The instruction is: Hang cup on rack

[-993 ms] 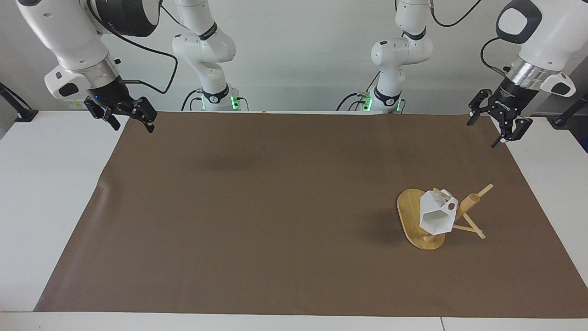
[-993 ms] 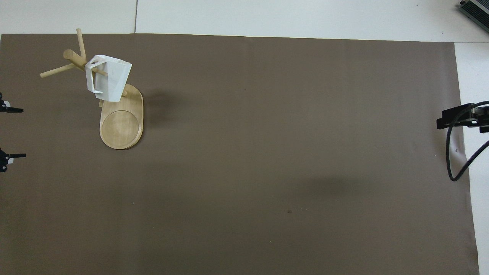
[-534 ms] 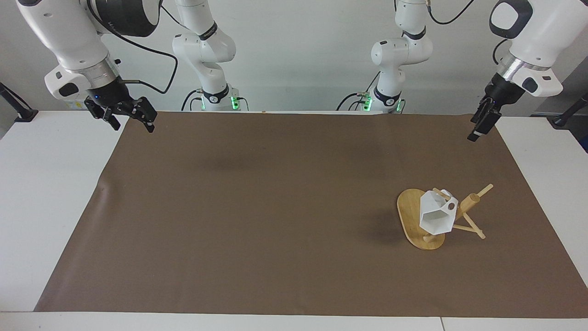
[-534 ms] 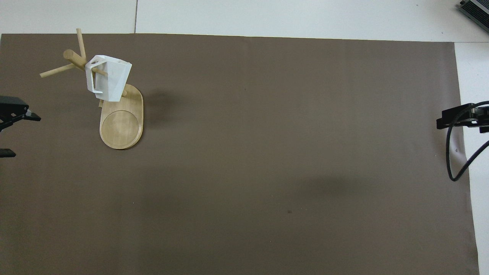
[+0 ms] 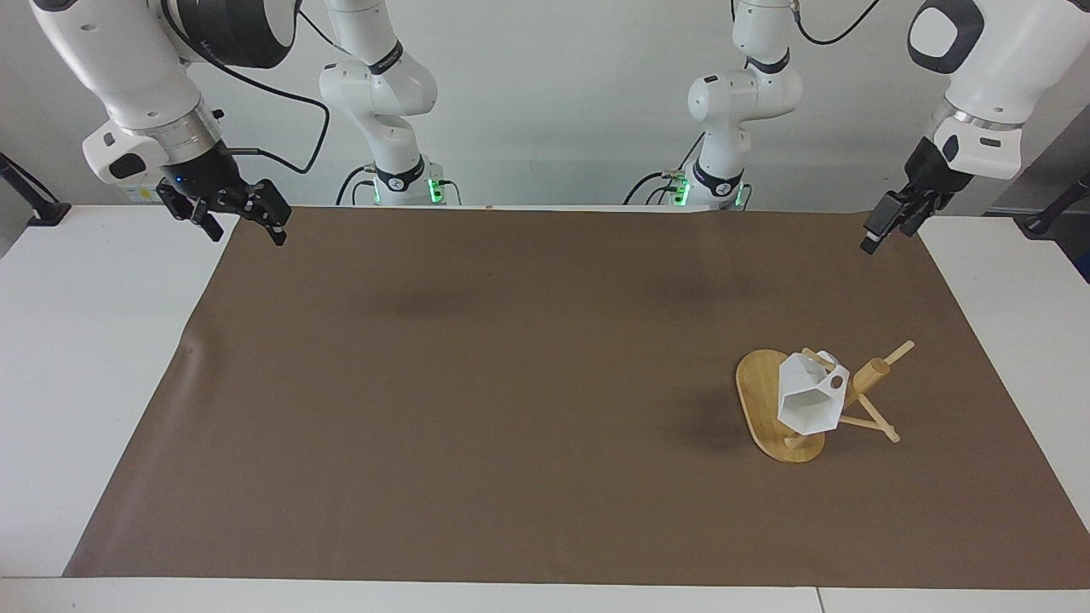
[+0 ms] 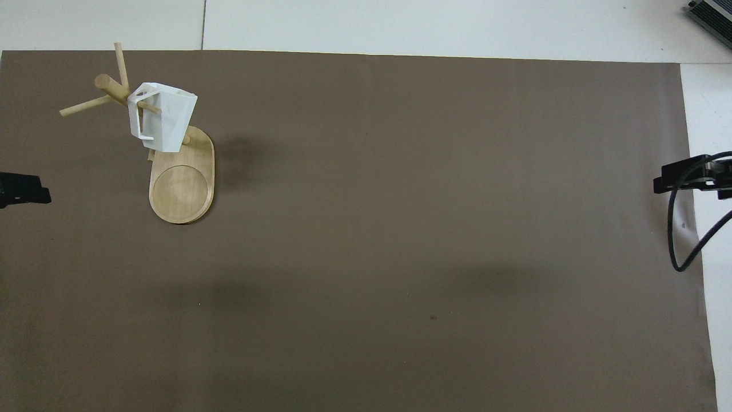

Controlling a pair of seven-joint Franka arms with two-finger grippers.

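Observation:
The white faceted cup (image 5: 807, 400) hangs by its handle on a thin peg of the bamboo rack (image 5: 756, 393), with its open mouth tilted down over the oval base. From overhead, the cup (image 6: 164, 117) sits beside the rack's post above the base (image 6: 182, 191). My left gripper (image 5: 879, 233) is in the air over the mat's corner at the left arm's end, seen edge-on, open and empty, well apart from the rack. It shows at the overhead view's edge, left gripper (image 6: 26, 190). My right gripper (image 5: 242, 228) waits open over the mat's corner at the right arm's end.
A brown mat (image 5: 511, 383) covers most of the white table (image 5: 94, 358). The right gripper (image 6: 670, 181) and its black cable (image 6: 680, 240) show at the mat's edge. A dark device corner (image 6: 712, 14) lies on the table at its right arm's end.
The left wrist has turned, so its gripper now shows edge-on. Cup, rack and right arm have not moved.

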